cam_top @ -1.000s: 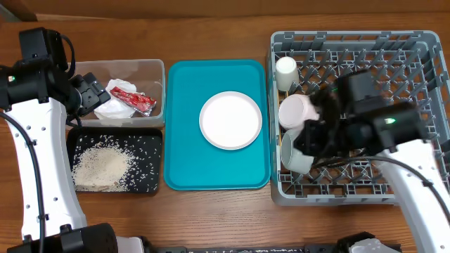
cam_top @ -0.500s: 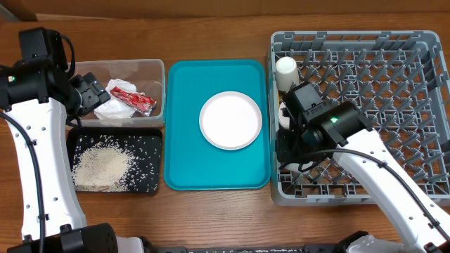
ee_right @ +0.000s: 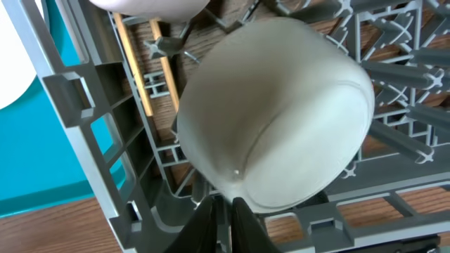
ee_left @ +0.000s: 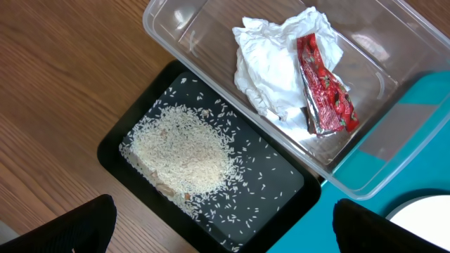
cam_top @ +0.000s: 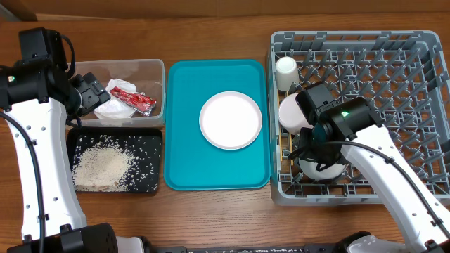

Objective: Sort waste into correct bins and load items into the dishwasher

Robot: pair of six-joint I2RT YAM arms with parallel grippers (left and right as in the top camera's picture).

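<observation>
While the right gripper [ee_right: 226, 207] pinched shut on the rim of a pale bowl [ee_right: 281, 105] tilted among the pegs of the grey dish rack [cam_top: 351, 35], right of the teal tray [cam_top: 181, 165], a white plate [cam_top: 230, 120] sat at that tray's centre. Left of the tray, the left gripper [cam_top: 89, 95] hung with fingers spread wide by the clear tub [cam_top: 153, 67], which held the tissue [ee_left: 271, 63] and red wrapper [ee_left: 323, 84]. Rice [ee_left: 183, 151] lay heaped in the black tray [ee_left: 278, 211].

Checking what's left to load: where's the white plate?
Overhead view: the white plate lies on the teal tray, between the clear tub on the left and the grey dish rack on the right.
</observation>
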